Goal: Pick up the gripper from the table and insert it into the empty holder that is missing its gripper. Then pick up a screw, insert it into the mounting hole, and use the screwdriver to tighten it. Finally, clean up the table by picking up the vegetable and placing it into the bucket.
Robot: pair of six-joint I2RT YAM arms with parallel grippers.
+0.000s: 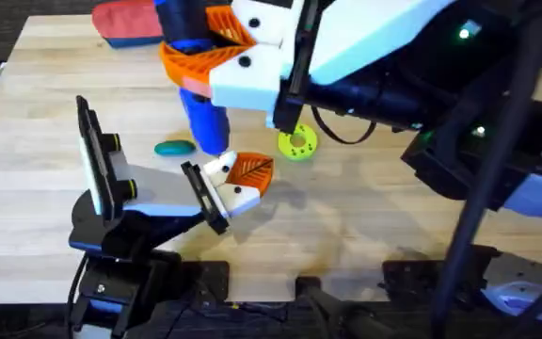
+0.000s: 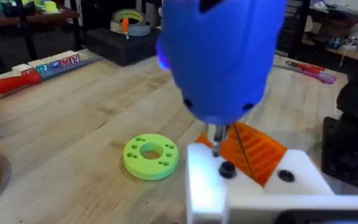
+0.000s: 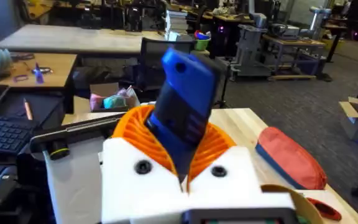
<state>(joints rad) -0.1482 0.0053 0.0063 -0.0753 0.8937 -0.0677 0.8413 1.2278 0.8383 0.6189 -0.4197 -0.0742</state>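
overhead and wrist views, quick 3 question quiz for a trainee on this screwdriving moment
1. True or false: the right gripper clamps the bright blue pen-shaped screwdriver.
2. In the left wrist view, the screwdriver's thin metal tip points down at: A the white plastic holder with its orange ribbed wedge, B a lime-green disc, C a red pouch.
3. Fill in: the small teal-green oval vegetable lies on the ____.
Key: 1 true; 2 A; 3 wooden table.

Right gripper [image 3: 182,171] clamped, raised high
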